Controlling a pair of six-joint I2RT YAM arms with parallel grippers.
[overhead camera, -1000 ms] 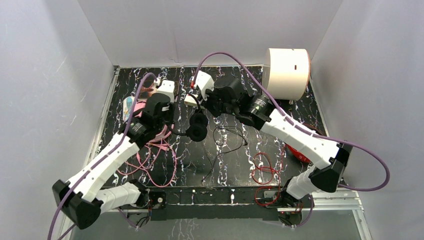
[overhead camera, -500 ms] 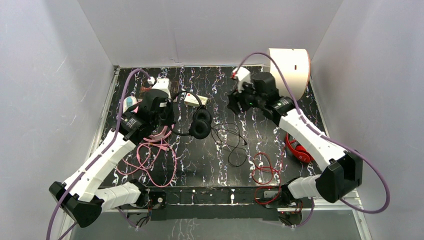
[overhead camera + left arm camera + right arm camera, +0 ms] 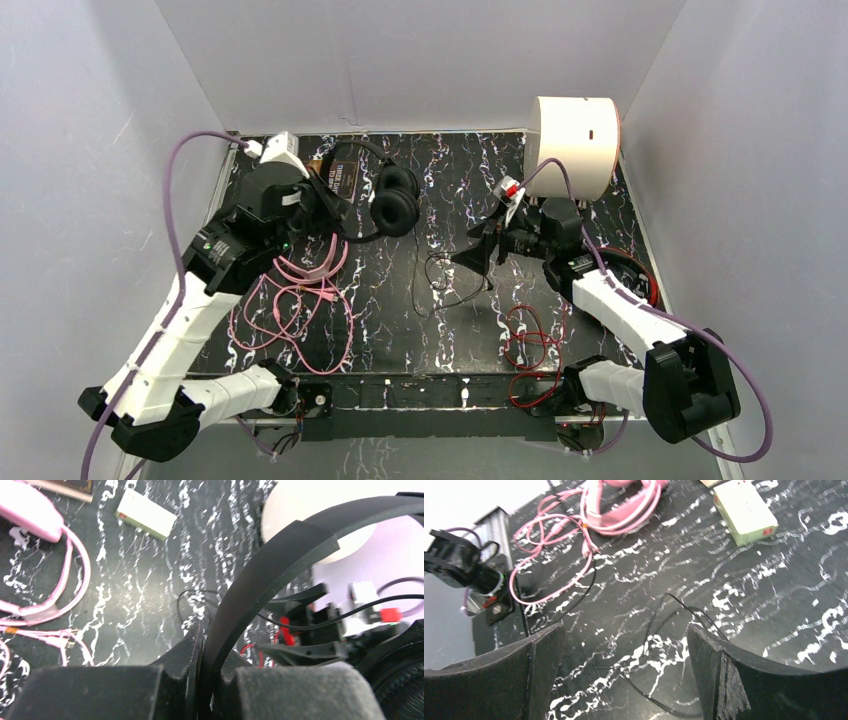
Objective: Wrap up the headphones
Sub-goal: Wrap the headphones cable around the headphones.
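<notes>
Since the earlier view, the left arm has carried the small black over-ear headphones (image 3: 395, 200) higher above the table. The right arm has swung down to the table's middle and spread its jaws.

The headphones hang clear of the black marbled tabletop (image 3: 440, 160), their flat black headband pinched between the pressed-together fingers of the left gripper (image 3: 332, 212). The two earcups lie just right of that grip. Their thin black cable (image 3: 440, 285) trails down to loose loops on the table. The right gripper (image 3: 624, 640) hovers over these loops, fingers wide and holding nothing.

Below the left gripper lie the bulky pink headphones (image 3: 315, 265) and their tangled pink cable (image 3: 290, 315). A red-and-black headset (image 3: 645, 272) sits beside the right forearm, and its red cable (image 3: 528, 340) is near the front edge. A white cylinder (image 3: 573, 140) stands at the far right corner.
</notes>
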